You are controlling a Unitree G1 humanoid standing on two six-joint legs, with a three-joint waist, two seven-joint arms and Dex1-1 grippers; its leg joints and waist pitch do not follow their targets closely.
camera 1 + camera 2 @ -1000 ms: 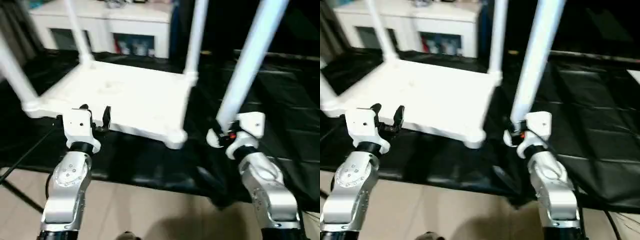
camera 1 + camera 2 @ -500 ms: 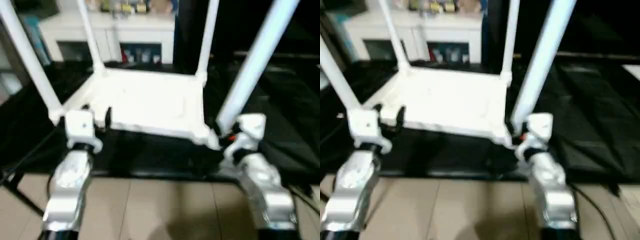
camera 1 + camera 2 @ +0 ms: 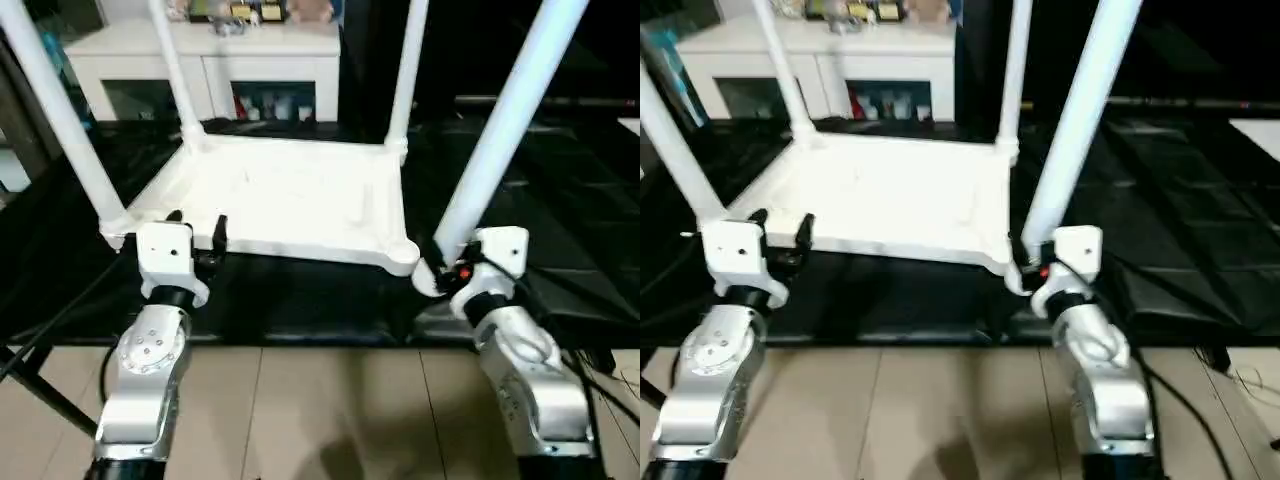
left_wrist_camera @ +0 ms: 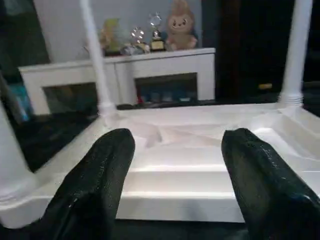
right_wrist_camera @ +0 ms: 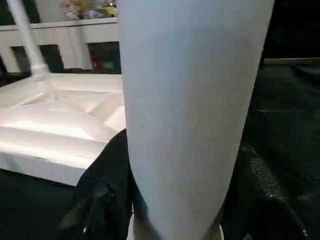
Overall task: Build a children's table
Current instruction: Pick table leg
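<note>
Meanwhile my right gripper (image 3: 447,272) stays clamped on the table leg (image 3: 500,135) (left gripper (image 3: 195,228) still open), tabletop (image 3: 290,195) now squarer.

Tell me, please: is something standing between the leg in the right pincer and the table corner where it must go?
Nothing visible does. The right pincer holds the fourth leg tilted, its lower end close beside the free near corner of the upturned table top, above the black mat.
</note>
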